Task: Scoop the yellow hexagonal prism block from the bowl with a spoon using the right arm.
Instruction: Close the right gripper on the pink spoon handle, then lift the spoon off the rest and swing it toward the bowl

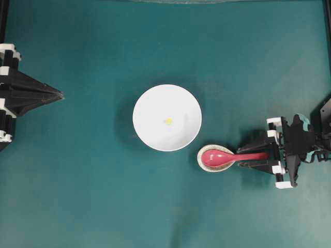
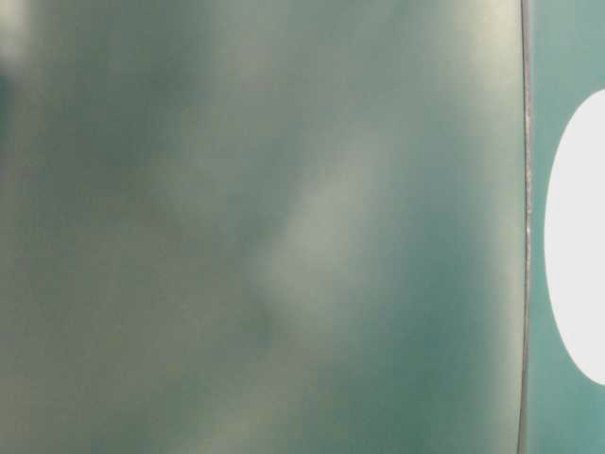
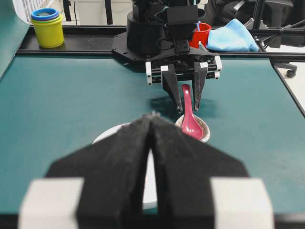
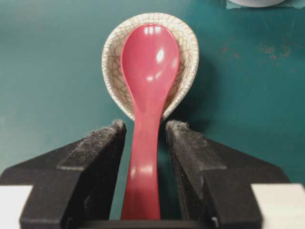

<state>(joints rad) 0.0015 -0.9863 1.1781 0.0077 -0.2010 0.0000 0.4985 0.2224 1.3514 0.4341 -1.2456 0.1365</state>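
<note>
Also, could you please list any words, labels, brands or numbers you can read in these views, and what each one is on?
None can be read.
The pink-red spoon, its crackle-glazed rest, the white bowl and the stacked cups carry no visible print.
The table-level view is a blur.

From table level we get mostly a greenish blur, and only a slice of the bowl (image 2: 579, 236), cut off at the right edge. In the left wrist view the left tool (image 3: 151, 119) hides most of it. The spoon (image 4: 145, 124) handle's end runs off our bottom edge.
</note>
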